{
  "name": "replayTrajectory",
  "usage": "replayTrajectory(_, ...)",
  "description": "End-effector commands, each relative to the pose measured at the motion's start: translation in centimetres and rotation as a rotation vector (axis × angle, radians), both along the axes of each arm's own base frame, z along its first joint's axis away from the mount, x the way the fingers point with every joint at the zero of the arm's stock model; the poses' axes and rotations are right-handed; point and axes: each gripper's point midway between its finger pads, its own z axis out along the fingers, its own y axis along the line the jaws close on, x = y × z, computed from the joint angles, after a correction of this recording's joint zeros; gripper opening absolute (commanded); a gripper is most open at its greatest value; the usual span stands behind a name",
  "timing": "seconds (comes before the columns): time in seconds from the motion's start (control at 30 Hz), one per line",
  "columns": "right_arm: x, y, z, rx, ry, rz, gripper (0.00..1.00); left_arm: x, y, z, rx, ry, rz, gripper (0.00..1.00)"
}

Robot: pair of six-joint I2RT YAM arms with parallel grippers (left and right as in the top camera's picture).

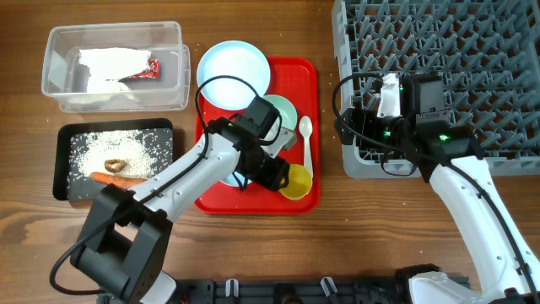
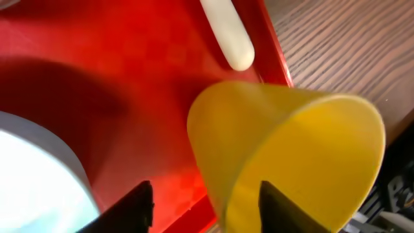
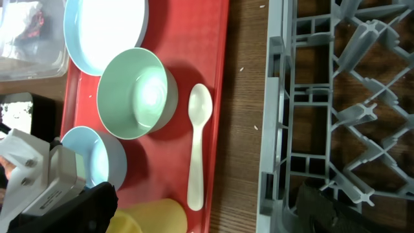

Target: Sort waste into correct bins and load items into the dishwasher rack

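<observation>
The small yellow cup [image 1: 295, 180] [image 2: 291, 149] lies tilted at the front right corner of the red tray [image 1: 299, 76]. My left gripper [image 1: 283, 176] [image 2: 204, 207] straddles the cup's wall, one finger inside and one outside. Red tray still shows in the gap, so the jaws stand open. The white spoon [image 1: 305, 139] [image 3: 197, 142], mint bowl [image 3: 136, 94], light blue bowl [image 3: 90, 155] and plate [image 1: 234, 67] rest on the same tray. My right gripper [image 1: 353, 127] [image 3: 207, 217] hangs wide open and empty by the left edge of the grey rack [image 1: 439, 51].
The clear tub [image 1: 114, 29] at the back left holds the napkin [image 1: 105, 67] and red wrapper [image 1: 145, 72]. In front of it the black tray [image 1: 61, 169] carries rice [image 1: 126, 148], a brown lump [image 1: 114, 165] and the carrot [image 1: 118, 178].
</observation>
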Motion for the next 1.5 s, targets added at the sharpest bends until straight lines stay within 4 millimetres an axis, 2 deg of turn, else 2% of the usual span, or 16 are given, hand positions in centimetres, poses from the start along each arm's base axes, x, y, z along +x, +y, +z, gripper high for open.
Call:
replayTrajectory(0.0, 0.3, -0.3, 0.0, -0.017, -0.004, -0.006, 0.92, 0.4, -0.6, 0.3, -0.022, -0.019, -0.012, 0.21)
replayTrajectory(0.07, 0.3, -0.3, 0.0, -0.017, -0.003, -0.006, 0.92, 0.5, -0.7, 0.4, -0.025, -0.017, 0.005, 0.04)
replayTrajectory(0.13, 0.3, -0.3, 0.0, -0.017, -0.004, -0.006, 0.92, 0.5, -1.1, 0.7, -0.045, -0.010, 0.009, 0.04)
replayTrajectory(0.23, 0.3, -0.3, 0.0, -0.017, -0.004, -0.005, 0.92, 1.2, -1.6, 3.1, -0.119, -0.024, 0.016, 0.04)
replayTrajectory(0.33, 0.4, 0.1, 0.2, -0.004, -0.015, 0.018, 0.96, 3.2, -1.0, 7.6, -0.249, -0.084, 0.064, 0.04)
replayTrajectory(0.43, 0.1, 2.6, 1.6, 0.086, -0.080, 0.180, 0.98, 5.8, 0.9, 13.4, -0.477, -0.161, 0.122, 0.04)
replayTrajectory(0.47, 0.1, 3.3, 2.1, 0.117, -0.099, 0.213, 0.98, 6.3, 1.6, 14.8, -0.536, -0.177, 0.133, 0.04)
replayTrajectory(0.5, 0.1, 4.3, 3.1, 0.170, -0.132, 0.264, 0.99, 7.1, 2.9, 16.7, -0.629, -0.192, 0.146, 0.04)
replayTrajectory(0.6, 0.1, 7.1, 6.7, 0.339, -0.252, 0.408, 1.00, 8.0, 5.4, 20.0, -0.829, -0.195, 0.146, 0.04)
replayTrajectory(0.67, -0.7, 8.9, 9.9, 0.465, -0.354, 0.543, 1.00, 7.8, 6.7, 22.2, -0.956, -0.195, 0.109, 0.04)
replayTrajectory(0.73, -1.7, 10.0, 12.4, 0.556, -0.441, 0.665, 1.00, 7.4, 7.1, 23.5, -1.027, -0.196, 0.071, 0.04)
replayTrajectory(0.8, -2.3, 10.6, 14.3, 0.616, -0.490, 0.731, 1.00, 6.9, 7.3, 24.4, -1.077, -0.195, 0.034, 0.04)
replayTrajectory(0.87, -2.8, 11.0, 14.9, 0.635, -0.512, 0.775, 1.00, 6.9, 7.3, 24.5, -1.081, -0.199, 0.028, 0.04)
replayTrajectory(1.03, -4.1, 12.6, 15.0, 0.650, -0.514, 0.842, 1.00, 6.6, 7.2, 24.9, -1.104, -0.205, -0.002, 0.04)
replayTrajectory(1.23, -5.7, 14.9, 16.2, 0.660, -0.587, 0.946, 1.00, 6.2, 6.6, 25.0, -1.109, -0.193, -0.023, 0.04)
replayTrajectory(1.47, -5.7, 16.0, 16.4, 0.649, -0.601, 0.942, 0.99, 5.2, 4.7, 25.1, -1.112, -0.179, -0.087, 0.04)
